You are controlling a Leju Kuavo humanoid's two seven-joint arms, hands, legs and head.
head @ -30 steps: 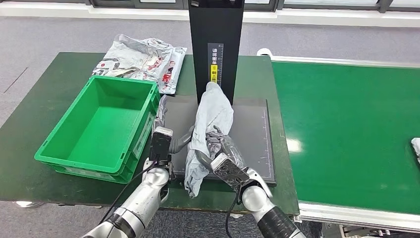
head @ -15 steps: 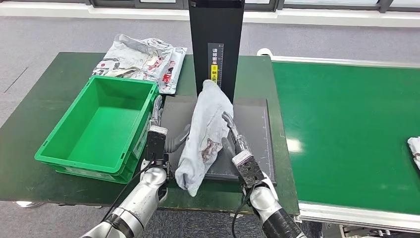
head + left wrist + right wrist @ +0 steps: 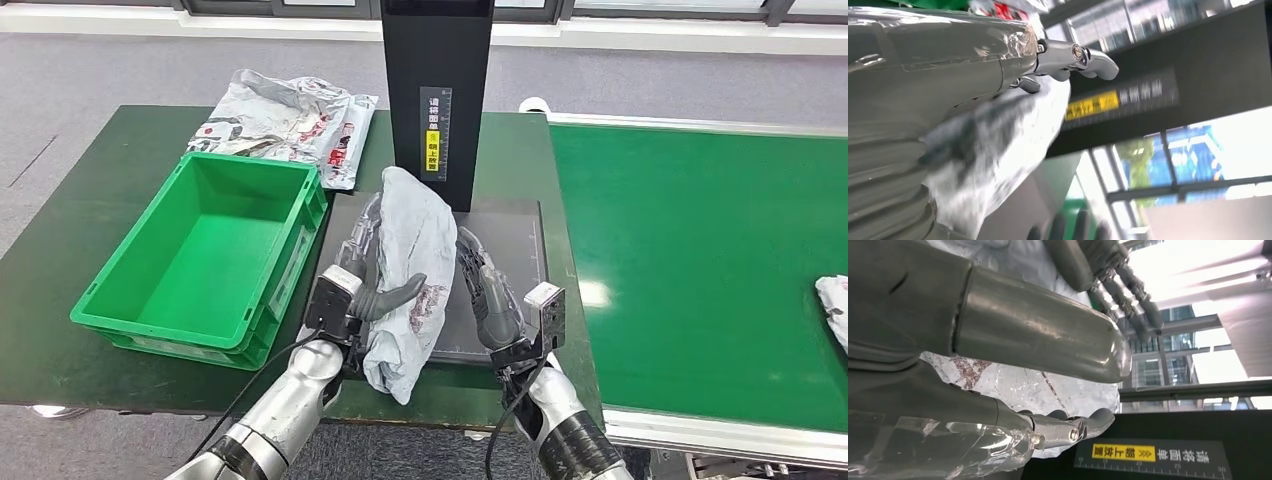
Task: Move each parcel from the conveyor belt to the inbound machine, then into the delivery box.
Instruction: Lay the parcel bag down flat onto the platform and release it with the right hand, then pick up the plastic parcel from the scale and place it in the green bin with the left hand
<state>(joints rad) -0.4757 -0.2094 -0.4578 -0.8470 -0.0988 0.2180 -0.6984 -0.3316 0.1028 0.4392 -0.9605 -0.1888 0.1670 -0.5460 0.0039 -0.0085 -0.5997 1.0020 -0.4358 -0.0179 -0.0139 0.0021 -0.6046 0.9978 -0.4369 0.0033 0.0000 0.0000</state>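
A crumpled grey parcel [image 3: 412, 250] stands tilted over the black plate [image 3: 510, 250] of the inbound machine, in front of its black column [image 3: 437, 90]. My left hand [image 3: 362, 290] touches the parcel from the left, with its thumb across the front and its fingers behind. The parcel [image 3: 998, 140] shows close up in the left wrist view. My right hand [image 3: 497, 295] is just right of the parcel with its fingers spread, holding nothing. In the right wrist view the parcel [image 3: 1033, 385] lies beyond the right hand's thumb [image 3: 1038, 335]. The green delivery box [image 3: 200, 250] stands empty to the left.
Several silver parcels [image 3: 290, 120] lie on the table behind the green box. The green conveyor belt [image 3: 700, 270] runs along the right, with another parcel [image 3: 832, 308] at its right edge. The table's front edge [image 3: 150, 400] is close to my arms.
My right hand has drawn off from the grey parcel to the right with its fingers spread. My left hand now has its thumb across the front of the parcel, which has shifted slightly left.
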